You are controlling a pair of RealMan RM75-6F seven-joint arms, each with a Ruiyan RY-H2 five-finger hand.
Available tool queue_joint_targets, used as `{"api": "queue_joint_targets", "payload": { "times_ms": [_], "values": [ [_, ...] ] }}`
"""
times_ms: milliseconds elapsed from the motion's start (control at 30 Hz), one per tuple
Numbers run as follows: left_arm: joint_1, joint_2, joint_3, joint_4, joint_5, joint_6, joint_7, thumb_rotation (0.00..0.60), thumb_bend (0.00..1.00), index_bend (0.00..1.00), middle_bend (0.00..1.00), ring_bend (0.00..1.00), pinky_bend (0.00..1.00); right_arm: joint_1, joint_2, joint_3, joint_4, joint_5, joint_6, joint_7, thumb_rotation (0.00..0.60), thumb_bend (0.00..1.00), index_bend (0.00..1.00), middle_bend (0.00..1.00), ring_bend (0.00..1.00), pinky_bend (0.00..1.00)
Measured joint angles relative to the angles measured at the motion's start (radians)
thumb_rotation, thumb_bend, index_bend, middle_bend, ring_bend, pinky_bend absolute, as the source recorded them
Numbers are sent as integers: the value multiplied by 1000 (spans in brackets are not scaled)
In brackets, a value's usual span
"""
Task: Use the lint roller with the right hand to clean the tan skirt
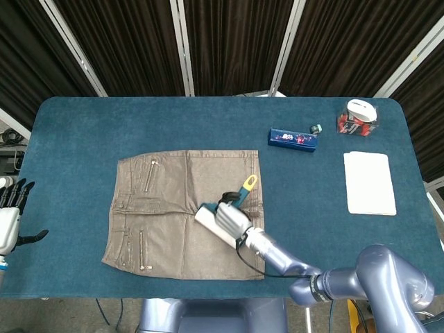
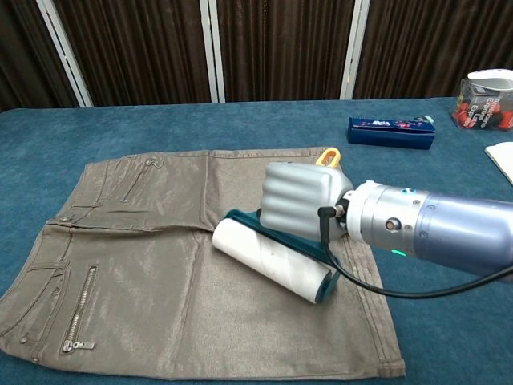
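One lint roller [image 2: 271, 261], under curled right-hand fingers [image 2: 295, 200], touches skirt [image 2: 136, 273].

Lab or studio, black curtains [image 1: 229, 41], blue-felt table [image 1: 83, 132]

Your tan skirt [image 1: 182, 211] [image 2: 192, 265] lies spread flat on the blue bench [image 1: 83, 125], its waistband with zips and pockets toward the robot's left and its hem toward the right. The lint roller [image 1: 216, 223] [image 2: 271, 261] rests on the skirt's right half: a white sticky drum in a teal frame, lying diagonally on the fabric, with a yellow-tipped handle pointing away toward the far edge. Your right robot hand [image 1: 231, 219] [image 2: 300, 199] grips that handle, fingers wrapped round it.
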Motion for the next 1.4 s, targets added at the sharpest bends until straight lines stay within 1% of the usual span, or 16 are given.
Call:
{"api": "queue_joint_targets", "payload": {
  "times_ms": [167, 333, 533, 767, 867, 1133, 1267, 1300, 1333, 1367, 1400],
  "values": [
    [-2, -2, 1, 2, -1, -4, 3, 600, 0, 0, 0, 0, 0, -7, -5, -10, -19, -30, 3, -1, 600, 757, 597, 633, 545, 552],
    [-2, -3, 0, 3, -3, -4, 4, 600, 0, 0, 0, 0, 0, -14, -5, -3, 10, -40, 3, 12, 600, 756, 597, 633, 545, 552],
    [-2, -4, 0, 3, -4, -5, 5, 600, 0, 0, 0, 0, 0, -29, 3, 21, 93, -24, 6, 51, 600, 757, 597, 633, 545, 552],
    [-2, -6, 1, 0, -4, -3, 12, 600, 0, 0, 0, 0, 0, -65, 26, 54, 242, 19, -8, 156, 600, 757, 597, 633, 545, 552],
    [-2, -7, 1, -2, -3, -2, 15, 600, 0, 0, 0, 0, 0, -85, 42, 59, 296, 24, -16, 211, 600, 756, 597, 633, 545, 552],
    [-3, -9, 3, -8, 0, 0, 26, 600, 0, 0, 0, 0, 0, -151, 90, 56, 386, 16, -35, 342, 600, 756, 597, 633, 545, 552],
    [-2, -8, 5, -15, 7, 5, 29, 600, 0, 0, 0, 0, 0, -185, 101, 68, 415, 32, -51, 387, 600, 754, 587, 632, 543, 552],
    [-2, -8, 6, -17, 9, 7, 30, 600, 0, 0, 0, 0, 0, -190, 102, 72, 417, 41, -56, 392, 600, 737, 571, 621, 535, 552],
    [-1, -7, 6, -19, 11, 9, 30, 600, 0, 0, 0, 0, 0, -195, 102, 77, 420, 51, -61, 396, 600, 694, 533, 592, 515, 552],
    [0, -6, 7, -22, 13, 11, 30, 600, 0, 0, 0, 0, 0, -203, 103, 84, 425, 63, -67, 403, 600, 629, 477, 549, 486, 552],
    [0, -5, 8, -23, 14, 12, 30, 600, 0, 0, 0, 0, 0, -208, 103, 89, 428, 67, -69, 408, 600, 489, 366, 456, 423, 552]
  ]
}}
